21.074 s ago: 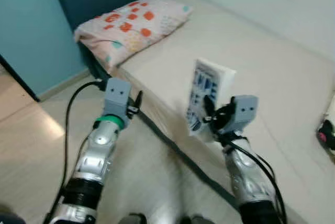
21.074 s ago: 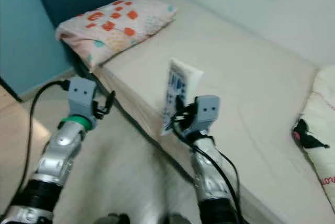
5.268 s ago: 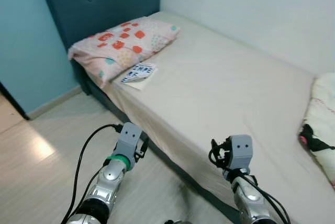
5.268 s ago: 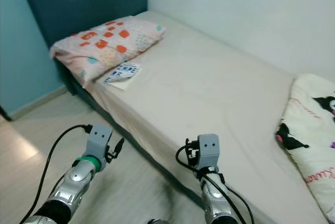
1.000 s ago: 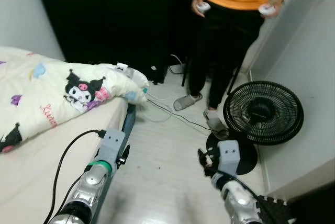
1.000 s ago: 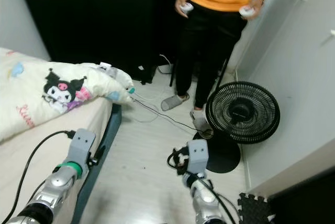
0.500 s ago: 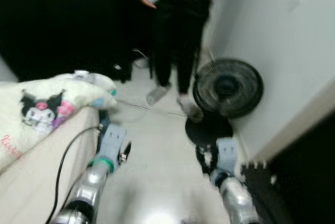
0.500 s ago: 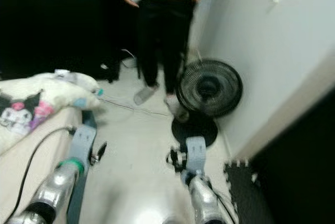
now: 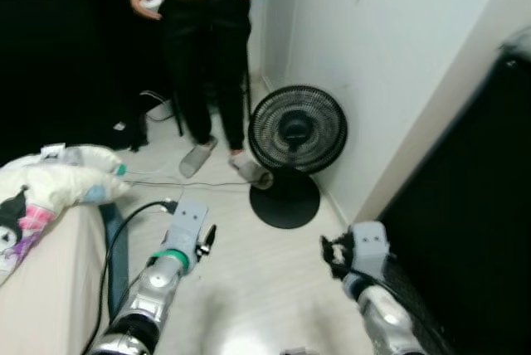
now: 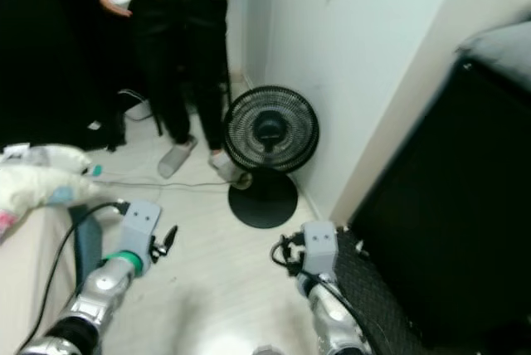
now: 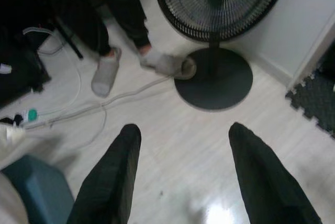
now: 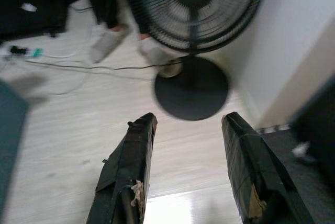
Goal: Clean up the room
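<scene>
My left gripper hangs low over the pale wood floor beside the bed corner, open with nothing between its fingers. My right gripper is held at the same height near the dark unit on the right, also open and empty, its fingers pointing toward the fan base. A cream duvet with cartoon prints lies bunched on the bed's end at the left. Cables trail across the floor from the bed toward the fan.
A black pedestal fan stands against the white wall ahead. A person in an orange top holding two controllers stands beyond it. A tall dark unit and a black foam mat close off the right.
The whole view has swung to the right: the bed has slid to the left edge and the dark unit has come into view. Both arms have moved and are lower, grippers now open.
</scene>
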`<state>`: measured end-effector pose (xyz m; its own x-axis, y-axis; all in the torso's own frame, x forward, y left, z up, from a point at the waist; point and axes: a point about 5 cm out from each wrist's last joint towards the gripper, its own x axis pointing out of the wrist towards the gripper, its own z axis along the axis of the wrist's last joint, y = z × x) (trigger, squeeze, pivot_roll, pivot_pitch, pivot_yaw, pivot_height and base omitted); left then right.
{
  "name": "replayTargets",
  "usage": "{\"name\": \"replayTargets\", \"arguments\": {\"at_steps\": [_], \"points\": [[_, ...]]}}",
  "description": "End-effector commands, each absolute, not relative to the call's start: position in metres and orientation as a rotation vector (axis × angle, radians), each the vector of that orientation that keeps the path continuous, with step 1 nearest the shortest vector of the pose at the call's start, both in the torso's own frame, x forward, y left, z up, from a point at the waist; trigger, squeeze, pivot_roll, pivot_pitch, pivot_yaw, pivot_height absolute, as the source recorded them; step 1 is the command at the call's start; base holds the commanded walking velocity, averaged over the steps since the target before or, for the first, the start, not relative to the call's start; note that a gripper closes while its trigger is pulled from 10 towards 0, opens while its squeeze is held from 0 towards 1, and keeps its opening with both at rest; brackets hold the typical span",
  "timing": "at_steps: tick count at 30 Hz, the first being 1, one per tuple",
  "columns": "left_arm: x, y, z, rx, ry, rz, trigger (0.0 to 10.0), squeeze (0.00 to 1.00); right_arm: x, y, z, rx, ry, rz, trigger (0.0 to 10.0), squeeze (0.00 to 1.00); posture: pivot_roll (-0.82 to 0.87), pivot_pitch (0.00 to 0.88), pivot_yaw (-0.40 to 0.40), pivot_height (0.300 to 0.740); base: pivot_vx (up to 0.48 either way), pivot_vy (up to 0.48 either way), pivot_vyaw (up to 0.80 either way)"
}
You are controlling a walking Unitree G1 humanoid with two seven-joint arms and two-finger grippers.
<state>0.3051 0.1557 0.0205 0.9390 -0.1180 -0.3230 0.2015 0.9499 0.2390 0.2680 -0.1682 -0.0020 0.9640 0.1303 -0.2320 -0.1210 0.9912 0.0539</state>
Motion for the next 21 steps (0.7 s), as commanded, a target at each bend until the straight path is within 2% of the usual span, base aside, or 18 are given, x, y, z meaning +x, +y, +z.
{"name": "replayTargets", "arguments": {"at_steps": [1,21], "points": [[0.2974,0.1626,0.0116,0.287,0.349,-0.148,10.0,0.0,0.266,-0.1589,-0.0046,0.046,0.245,0.15,10.0,0.0,0.0,0.031,0.063,0.736,0.439,0.0,0.0],[0.2957,0.159,0.0094,0.285,0.353,-0.146,10.0,0.0,0.2637,-0.1614,-0.0064,0.025,0.258,0.16,10.0,0.0,-0.01,0.037,0.049,0.736,0.428,0.0,0.0]]}}
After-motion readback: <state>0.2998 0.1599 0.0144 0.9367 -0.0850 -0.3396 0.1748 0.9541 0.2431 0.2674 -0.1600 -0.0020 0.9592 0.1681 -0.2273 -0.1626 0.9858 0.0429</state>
